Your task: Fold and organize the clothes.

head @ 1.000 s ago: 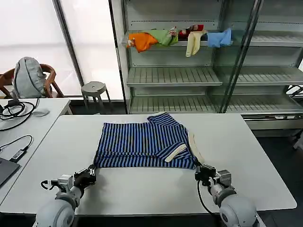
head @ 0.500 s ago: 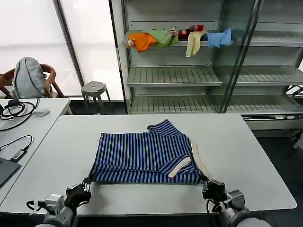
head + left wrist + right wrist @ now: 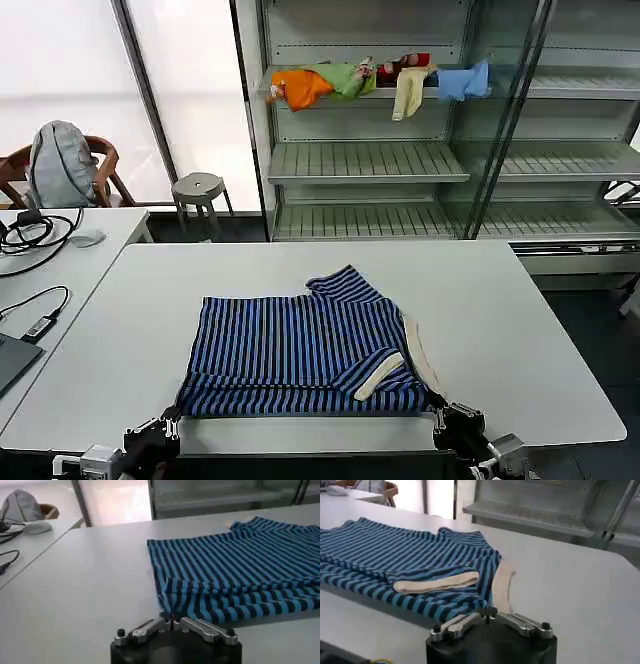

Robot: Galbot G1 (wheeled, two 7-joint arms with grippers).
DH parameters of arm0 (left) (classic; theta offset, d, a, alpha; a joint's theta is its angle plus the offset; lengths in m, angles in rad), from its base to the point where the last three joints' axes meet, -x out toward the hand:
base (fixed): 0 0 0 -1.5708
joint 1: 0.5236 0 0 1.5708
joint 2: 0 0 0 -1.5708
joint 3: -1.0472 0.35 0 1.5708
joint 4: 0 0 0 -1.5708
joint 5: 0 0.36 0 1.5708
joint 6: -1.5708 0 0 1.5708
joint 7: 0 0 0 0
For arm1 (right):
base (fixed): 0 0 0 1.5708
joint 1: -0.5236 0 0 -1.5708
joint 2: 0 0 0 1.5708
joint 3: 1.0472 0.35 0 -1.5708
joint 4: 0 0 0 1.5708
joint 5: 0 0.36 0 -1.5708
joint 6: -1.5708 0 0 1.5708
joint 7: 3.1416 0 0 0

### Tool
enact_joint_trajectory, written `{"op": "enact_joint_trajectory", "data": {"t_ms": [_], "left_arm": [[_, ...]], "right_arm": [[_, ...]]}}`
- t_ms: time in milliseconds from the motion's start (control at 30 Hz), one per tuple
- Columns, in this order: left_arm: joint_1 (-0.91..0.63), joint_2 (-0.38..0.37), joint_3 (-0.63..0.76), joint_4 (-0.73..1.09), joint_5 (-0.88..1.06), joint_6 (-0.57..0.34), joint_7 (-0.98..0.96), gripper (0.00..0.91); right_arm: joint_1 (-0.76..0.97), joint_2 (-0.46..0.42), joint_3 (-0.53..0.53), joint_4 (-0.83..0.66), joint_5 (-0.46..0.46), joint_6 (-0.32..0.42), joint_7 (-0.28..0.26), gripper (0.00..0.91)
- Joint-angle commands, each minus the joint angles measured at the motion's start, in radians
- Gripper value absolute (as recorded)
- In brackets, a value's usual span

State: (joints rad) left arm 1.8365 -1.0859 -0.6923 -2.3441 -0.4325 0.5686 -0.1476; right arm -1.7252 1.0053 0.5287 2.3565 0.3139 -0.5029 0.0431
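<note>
Here, at the near edge of the white tabletop (image 3: 520, 330), both claws sit low, one at each near corner of the striped shirt (image 3: 305, 345). Left claw (image 3: 172, 622): fingers pinched together on the shirt's near-left corner, fabric bunched into a small peak right at the tips. Right claw (image 3: 487, 615): fingers likewise clenched, meeting at the shirt's near-right corner, just beside the cream collar (image 3: 502, 582) that pokes out along the shirt's right side. A cream-trimmed sleeve (image 3: 380, 372) lies folded over the shirt's near-right part. The shirt lies flattish, folded, its near hem close to the tabletop edge and rippled into low folds; its far side ends in a raised striped flap. Farther off than the shirt, beyond the tabletop, a metal shelf rack (image 3: 370, 160) holds orange, green, yellow and light-blue garments (image 3: 375, 80) on an upper shelf.
</note>
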Motion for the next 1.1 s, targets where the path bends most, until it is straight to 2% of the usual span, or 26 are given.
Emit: {"op": "enact_joint_trajectory", "data": {"t_ms": [33, 200, 233, 300, 433, 533, 800, 967, 1100], "left_arm": [[0.014, 0.042, -0.064, -0.109, 0.004, 0.009, 0.025, 0.907], [-0.164, 0.131, -0.111, -0.083, -0.082, 0.007, 0.043, 0.907], [-0.209, 0.151, -0.110, -0.059, -0.141, 0.006, 0.042, 0.907], [-0.295, 0.175, -0.078, 0.020, -0.209, -0.009, 0.048, 0.907], [-0.433, 0.192, 0.018, 0.160, -0.255, -0.075, 0.048, 0.907], [-0.469, 0.195, 0.057, 0.180, -0.244, -0.088, 0.055, 0.907], [-0.650, 0.216, 0.143, 0.373, -0.261, -0.060, 0.055, 0.907], [-0.738, 0.219, 0.213, 0.493, -0.261, -0.044, 0.075, 0.907], [-0.808, 0.209, 0.256, 0.567, -0.256, -0.037, 0.094, 0.907]], "right_arm": [[0.000, -0.014, 0.047, 0.079, 0.027, 0.031, 0.007, 0.907], [0.166, -0.015, 0.028, 0.082, 0.090, -0.027, 0.028, 0.907], [0.292, -0.003, -0.035, 0.015, 0.090, -0.037, 0.056, 0.907], [0.410, 0.014, -0.112, -0.064, 0.095, -0.069, 0.092, 0.907], [0.670, 0.076, -0.277, -0.266, 0.109, -0.076, 0.154, 0.907], [0.823, 0.105, -0.345, -0.393, 0.095, -0.076, 0.143, 0.907], [1.070, 0.209, -0.485, -0.688, 0.100, -0.075, 0.148, 0.907], [1.200, 0.273, -0.546, -0.853, 0.203, -0.076, 0.207, 0.907], [1.272, 0.325, -0.559, -0.979, 0.192, -0.075, 0.215, 0.907]]}}
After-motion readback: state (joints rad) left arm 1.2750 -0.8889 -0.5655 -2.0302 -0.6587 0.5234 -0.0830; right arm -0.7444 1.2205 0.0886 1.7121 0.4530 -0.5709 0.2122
